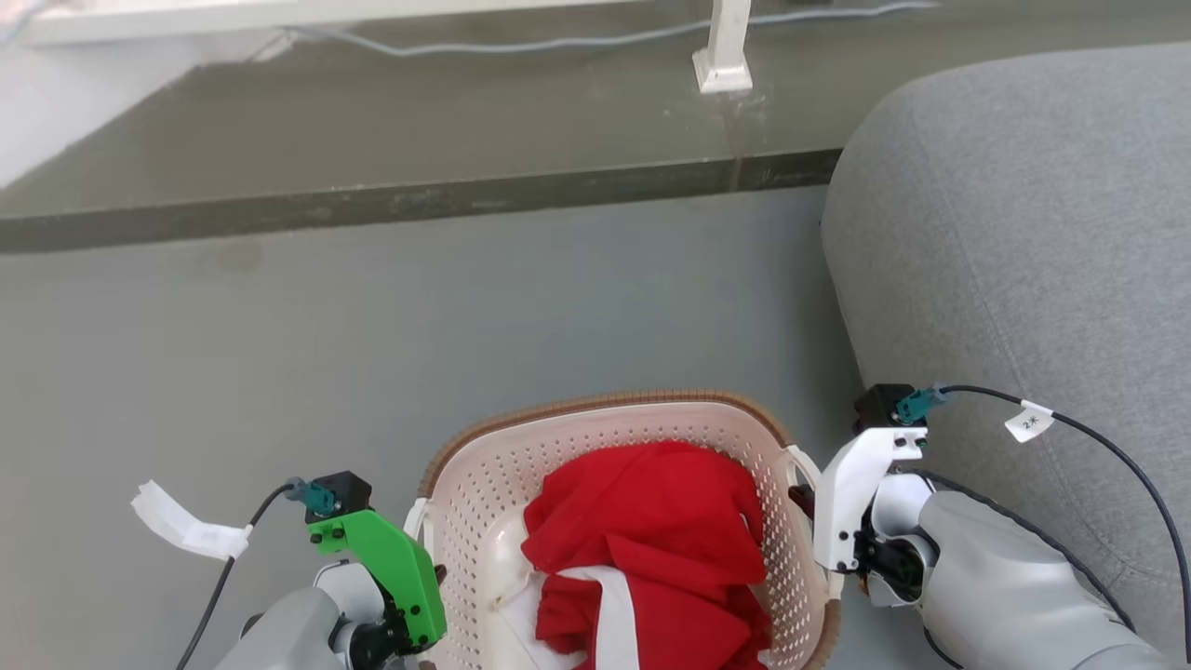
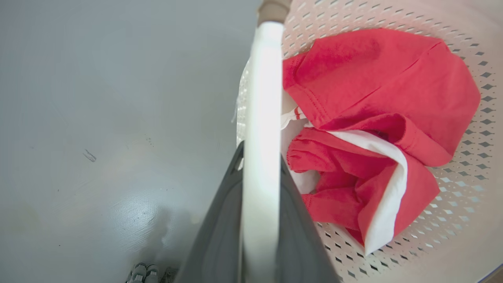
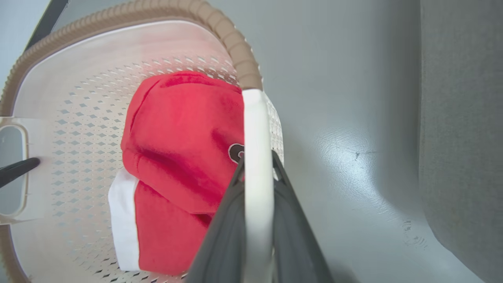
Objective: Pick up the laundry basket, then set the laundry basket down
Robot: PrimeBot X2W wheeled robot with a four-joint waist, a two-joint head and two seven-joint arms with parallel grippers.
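The laundry basket (image 1: 605,403), cream perforated plastic with a brown woven-look rim, sits low in the middle of the head view and holds red and white clothing (image 1: 651,521). My left gripper (image 1: 423,568) is at its left handle and my right gripper (image 1: 808,502) at its right handle. In the left wrist view, the left gripper (image 2: 261,151) is shut on the white handle (image 2: 262,78), one dark finger on each side. The right gripper (image 3: 257,157) grips the other handle (image 3: 255,118) the same way. I cannot tell whether the basket is off the floor.
A grey sofa (image 1: 1023,233) bulges in close on the right, next to my right arm. Beyond the basket lies open grey floor (image 1: 465,316), then a dark step edge (image 1: 419,200) with a white post (image 1: 724,56) and a cable behind it.
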